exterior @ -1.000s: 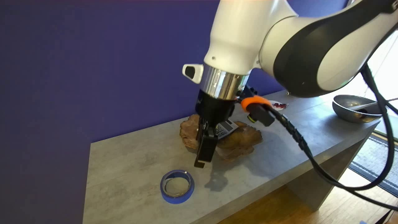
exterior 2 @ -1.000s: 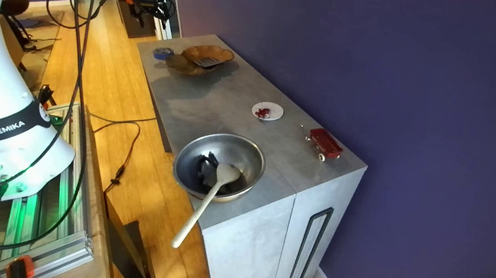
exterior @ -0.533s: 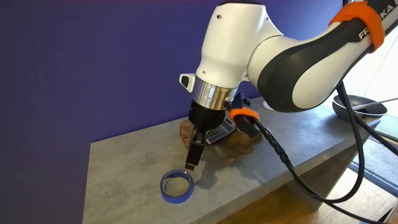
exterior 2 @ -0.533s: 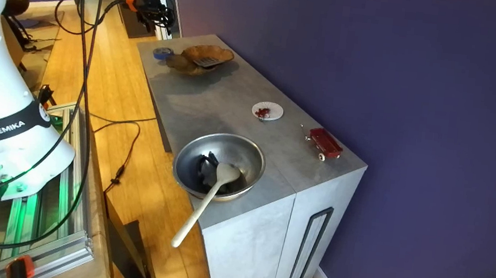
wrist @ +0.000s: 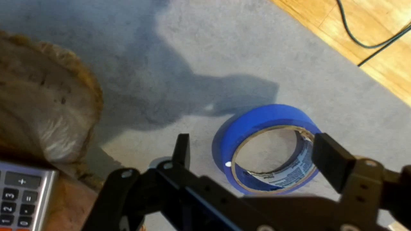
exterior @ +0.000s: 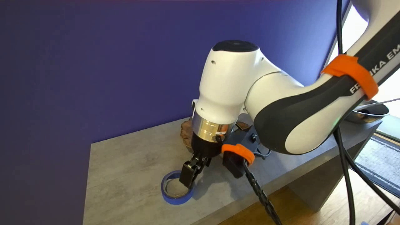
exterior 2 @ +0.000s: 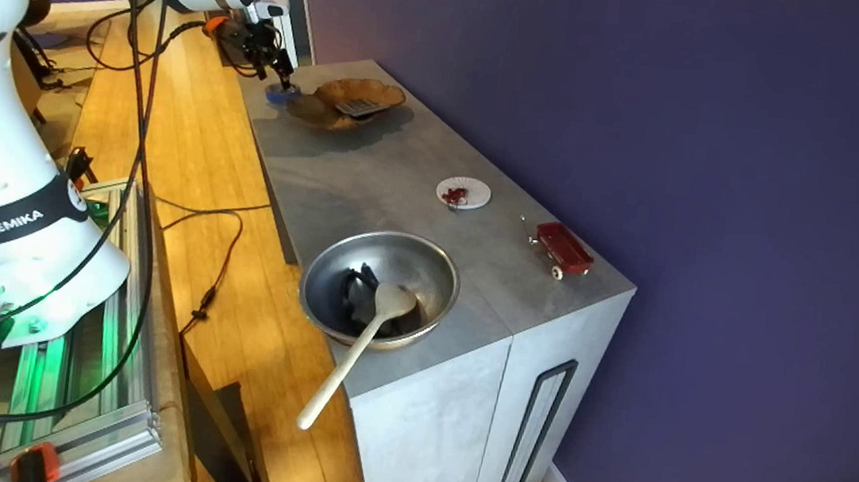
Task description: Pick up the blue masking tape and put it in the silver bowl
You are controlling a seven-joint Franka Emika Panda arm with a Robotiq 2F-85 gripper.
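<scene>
The blue masking tape (wrist: 266, 116) lies flat on the grey tabletop, its open centre facing up. It shows in both exterior views (exterior: 178, 200) (exterior 2: 278, 98). My gripper (wrist: 252, 148) is open and empty, with its fingers wide apart. In the wrist view the left finger (wrist: 183, 150) stands left of the roll and the right finger (wrist: 332, 160) overlaps its right rim. In an exterior view the gripper (exterior: 188, 179) is just over the roll and covers part of its rim. The silver bowl (exterior 2: 430, 273) stands at the far end of the table, partly behind the arm in an exterior view (exterior: 370, 118).
A lumpy brown wooden dish (exterior 2: 365, 90) with a grey calculator (wrist: 24, 192) stands close beside the tape. A pale spoon (exterior 2: 353, 361) and dark objects are in the bowl. A white plate (exterior 2: 474, 195) and a red toy wagon (exterior 2: 564, 247) stand along the wall.
My gripper has come down toward the tape, turned a little, and now overlaps the roll in view. The tape and the bowl have not moved.
</scene>
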